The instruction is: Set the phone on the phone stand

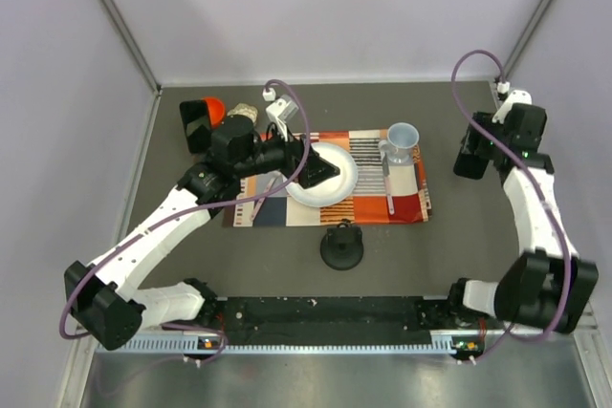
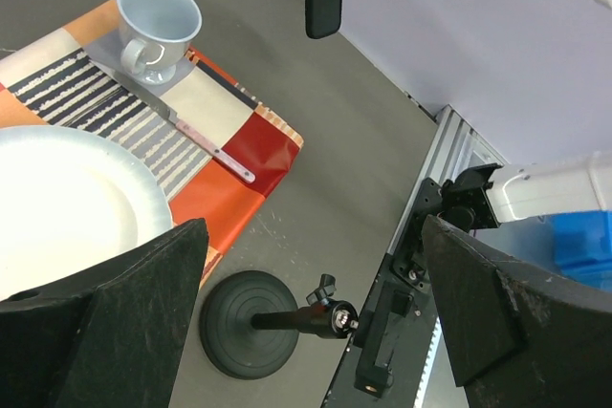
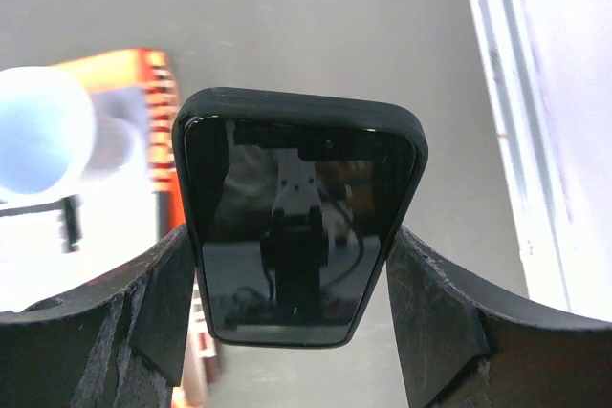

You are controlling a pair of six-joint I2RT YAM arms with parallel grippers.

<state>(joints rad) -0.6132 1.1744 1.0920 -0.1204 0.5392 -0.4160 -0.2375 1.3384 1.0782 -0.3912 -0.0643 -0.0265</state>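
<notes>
At the middle of the tabletop [image 1: 402, 255] lies a striped orange, red and grey placemat [image 1: 382, 205], its long sides parallel to the near edge.

Item 1. My left arm reaches from the near left corner to the placemat. My left gripper [image 2: 313, 226] hovers over the white plate [image 1: 346, 179] on the placemat's left half. Its jaws are spread wide and nothing is between them.

Item 2. My right arm stands along the right edge, bent upward. My right gripper [image 3: 295, 236] is raised above the tabletop near the right edge, toward the far right corner. It is clamped on the phone [image 3: 298, 188], one finger on each long side, with the glossy screen facing my wrist camera. The phone is in the air, well apart from everything on the tabletop.

Item 3. A black post on a round base [image 1: 341, 247] stands just off the placemat's near side.

Item 4. A red-and-black object [image 1: 203, 121] sits toward the far left corner; I cannot identify it.

Item 5. A small beige patterned thing is just beside that object, partly hidden behind my left arm. Only part of it is clear to me.

Item 6. A pale cup [image 2: 158, 16] stands at the placemat's far right corner.

Item 7. A knife [image 2: 182, 126] lies just beside the cup.
</notes>
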